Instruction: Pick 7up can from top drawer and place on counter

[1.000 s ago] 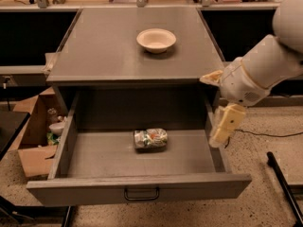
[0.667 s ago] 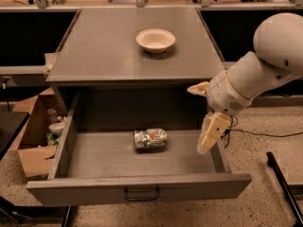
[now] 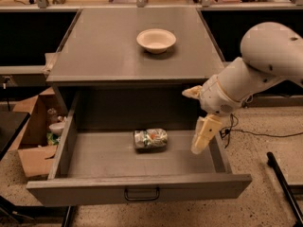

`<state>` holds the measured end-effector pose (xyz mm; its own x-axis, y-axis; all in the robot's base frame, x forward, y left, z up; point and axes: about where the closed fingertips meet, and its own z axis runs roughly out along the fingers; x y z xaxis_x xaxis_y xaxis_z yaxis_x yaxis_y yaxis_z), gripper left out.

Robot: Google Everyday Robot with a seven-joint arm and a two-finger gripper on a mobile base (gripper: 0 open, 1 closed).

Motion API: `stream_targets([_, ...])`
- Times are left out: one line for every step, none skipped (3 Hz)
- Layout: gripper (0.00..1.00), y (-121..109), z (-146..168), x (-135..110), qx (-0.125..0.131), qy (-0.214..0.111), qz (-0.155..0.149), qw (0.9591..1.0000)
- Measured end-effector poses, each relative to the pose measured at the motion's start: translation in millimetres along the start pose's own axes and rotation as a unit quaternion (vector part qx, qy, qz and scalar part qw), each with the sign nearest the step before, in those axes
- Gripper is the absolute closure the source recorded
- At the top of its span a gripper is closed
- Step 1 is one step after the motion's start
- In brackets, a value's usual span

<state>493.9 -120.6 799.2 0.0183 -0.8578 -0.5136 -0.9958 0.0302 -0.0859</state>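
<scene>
The 7up can (image 3: 150,138) lies on its side in the middle of the open top drawer (image 3: 142,188), which is pulled out toward me. My gripper (image 3: 192,120) hangs over the right part of the drawer, to the right of the can and apart from it. Its fingers are spread open, one pointing left at the counter's front edge and the other pointing down into the drawer, with nothing held. The grey counter (image 3: 104,51) lies above the drawer.
A white round bowl (image 3: 156,40) stands on the back half of the counter. Open cardboard boxes (image 3: 33,131) with clutter sit on the floor at the left. A dark bar (image 3: 284,183) lies on the floor at the right. A cluttered workbench runs along the back.
My arm has moved left, carrying the open gripper from beside the drawer's right wall to over the drawer's right part, closer to the can. The can has not moved.
</scene>
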Motion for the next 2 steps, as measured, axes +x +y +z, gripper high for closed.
stream_targets([0.0, -22.7, 59.1, 22.0, -0.017, 0.018, 0.006, 0.9997])
stream_targets([0.0, -40.0, 93.0, 35.2, -0.004, 0.025, 0.02, 0.9995])
